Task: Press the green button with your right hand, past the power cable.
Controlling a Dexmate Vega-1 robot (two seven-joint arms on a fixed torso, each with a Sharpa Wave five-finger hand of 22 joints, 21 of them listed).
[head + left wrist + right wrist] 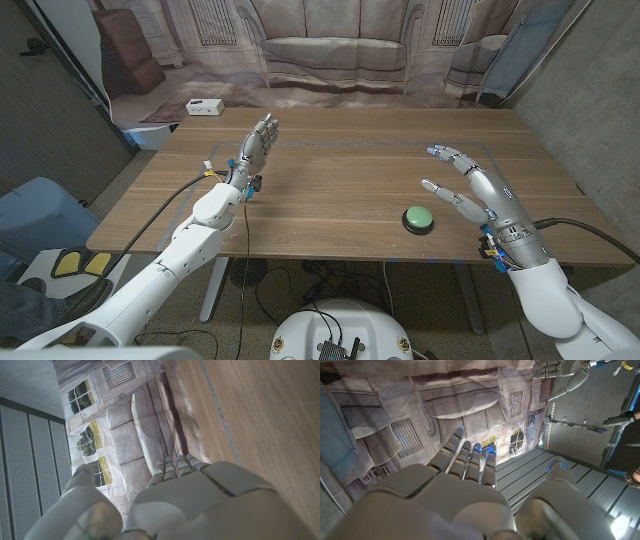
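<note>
Two hands, left hand (258,143) and right hand (472,190), are hovering open and empty-fingered over our wooden table (330,180). The green button (418,218) is sitting near its front edge beside our right hand. A printed sofa backdrop (320,45) is hanging behind.

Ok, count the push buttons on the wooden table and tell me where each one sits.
1. A round green push button on a black base sits near the front edge of the wooden table, beside the robot's raised right hand. No other shows.
</note>
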